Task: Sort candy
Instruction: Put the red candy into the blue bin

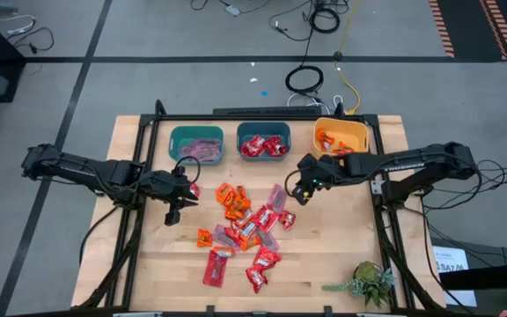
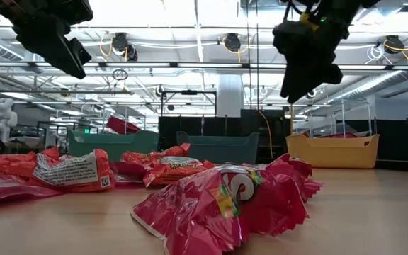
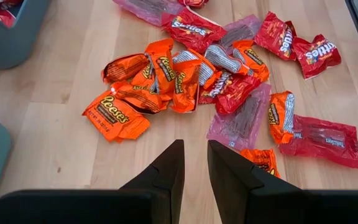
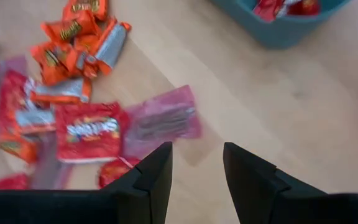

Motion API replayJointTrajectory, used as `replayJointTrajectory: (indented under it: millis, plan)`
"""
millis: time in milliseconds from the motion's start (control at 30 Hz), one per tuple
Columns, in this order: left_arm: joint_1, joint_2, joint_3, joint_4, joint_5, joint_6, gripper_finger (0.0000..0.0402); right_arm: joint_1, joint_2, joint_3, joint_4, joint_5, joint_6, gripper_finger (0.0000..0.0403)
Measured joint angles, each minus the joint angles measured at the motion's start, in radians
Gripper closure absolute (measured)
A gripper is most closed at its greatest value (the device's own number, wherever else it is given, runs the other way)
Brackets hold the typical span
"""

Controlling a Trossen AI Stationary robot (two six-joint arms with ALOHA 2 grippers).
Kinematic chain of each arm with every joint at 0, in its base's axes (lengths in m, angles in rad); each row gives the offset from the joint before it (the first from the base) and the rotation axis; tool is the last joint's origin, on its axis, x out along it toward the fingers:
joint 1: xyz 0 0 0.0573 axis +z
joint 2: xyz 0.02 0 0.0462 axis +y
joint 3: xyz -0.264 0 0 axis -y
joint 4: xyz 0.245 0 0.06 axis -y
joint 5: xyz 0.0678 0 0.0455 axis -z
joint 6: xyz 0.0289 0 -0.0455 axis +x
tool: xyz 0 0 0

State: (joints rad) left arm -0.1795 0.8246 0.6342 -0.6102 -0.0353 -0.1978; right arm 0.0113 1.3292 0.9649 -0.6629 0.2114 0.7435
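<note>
The candy (image 1: pixel 245 224) lies as a loose heap of red, orange and mauve wrapped sweets on the wooden table, in front of three bins. My left gripper (image 1: pixel 187 187) hovers at the heap's left side, above the table. In its wrist view the fingers (image 3: pixel 196 155) stand open by a narrow gap over bare wood, short of the orange packets (image 3: pixel 117 115). My right gripper (image 1: pixel 297 189) hangs at the heap's right side. It is open (image 4: pixel 196 155) and empty, just short of a mauve packet (image 4: pixel 166 121). In the low view both grippers are well above the sweets (image 2: pixel 218 198).
Along the far side stand a teal bin (image 1: pixel 196 143) with mauve sweets, a teal bin (image 1: pixel 263 143) with red ones and a yellow bin (image 1: pixel 341 136) with orange ones. A small plant (image 1: pixel 368 282) sits at the near right corner. Bare wood lies on either side of the heap.
</note>
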Motion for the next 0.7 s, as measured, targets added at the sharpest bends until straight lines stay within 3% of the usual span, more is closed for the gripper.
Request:
replayJointTrajectory:
  millis: [467, 700]
  plan:
    - [0.0, 0.0, 0.0, 0.0, 0.0, -0.001, 0.0322, 0.056, 0.147, 0.0, 0.039, -0.009, 0.06, 0.0265]
    - [0.0, 0.0, 0.0, 0.0, 0.0, 0.0, 0.0322, 0.089, 0.185, 0.0, 0.052, -0.031, 0.083, 0.0208]
